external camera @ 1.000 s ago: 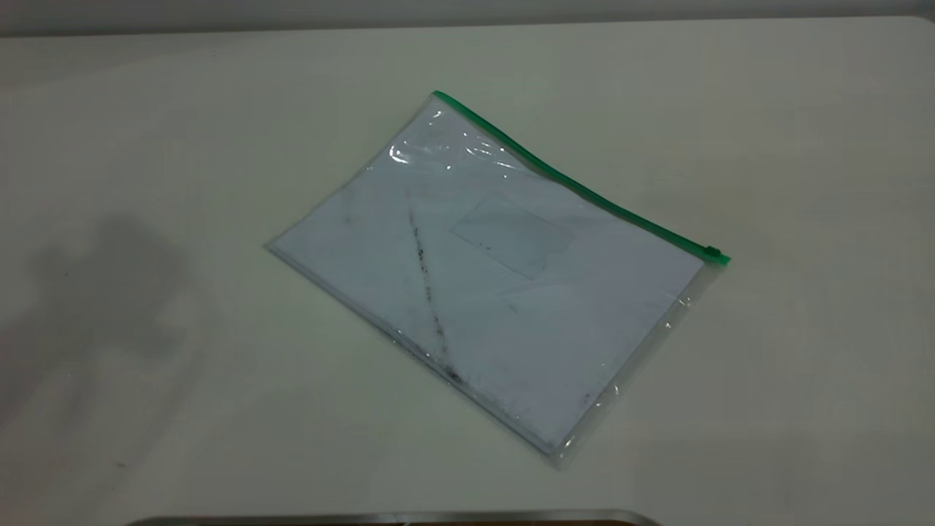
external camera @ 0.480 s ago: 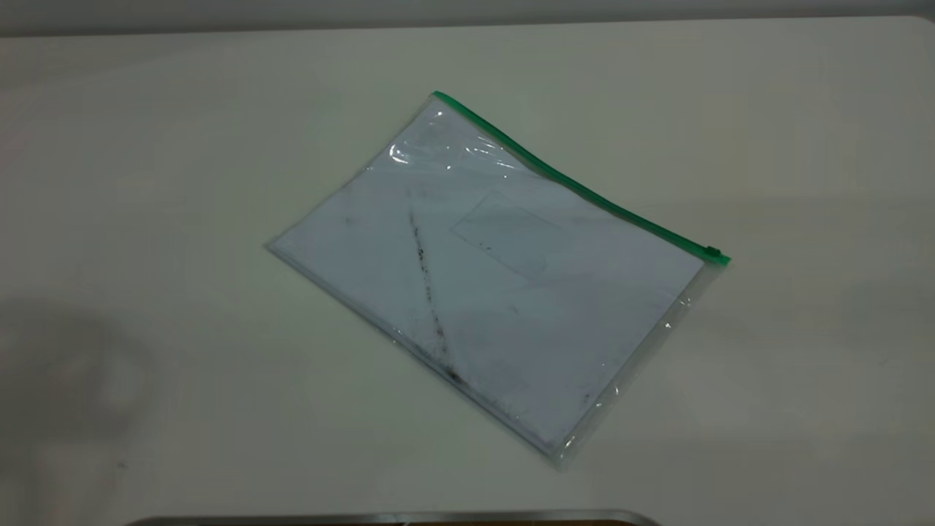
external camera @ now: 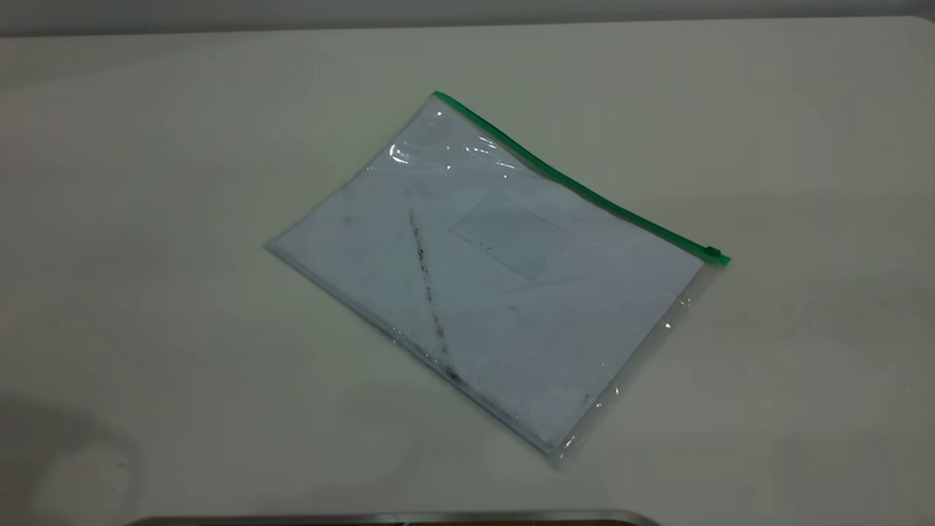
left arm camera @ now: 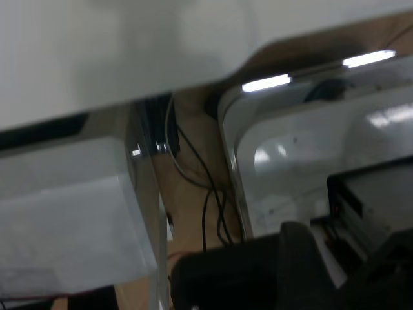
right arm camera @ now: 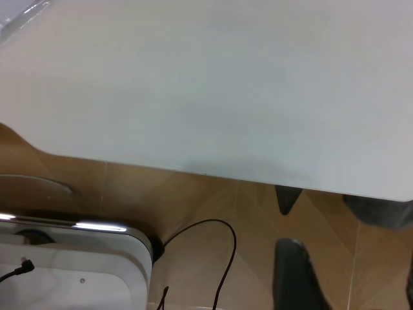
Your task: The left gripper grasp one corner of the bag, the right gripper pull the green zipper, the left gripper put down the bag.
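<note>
At the middle of the counter the bag is laid flat and untouched, turned diagonally in the exterior view. Its long axis is given by the green zipper, which runs along the far edge from the corner at the upper left down to the slider tab at the right end. Neither arm is seen in the exterior view. Only dark parts of the left gripper are shown in the left wrist view, over the counter's edge and equipment below it; whether its jaws are apart or together cannot be told. Two dark fingertips of the right gripper are seen with a clear gap between them, past the counter's edge, above the floor. The slider end is judged nearer the right arm, the other corners nearer the left; no grasp has begun
</note>
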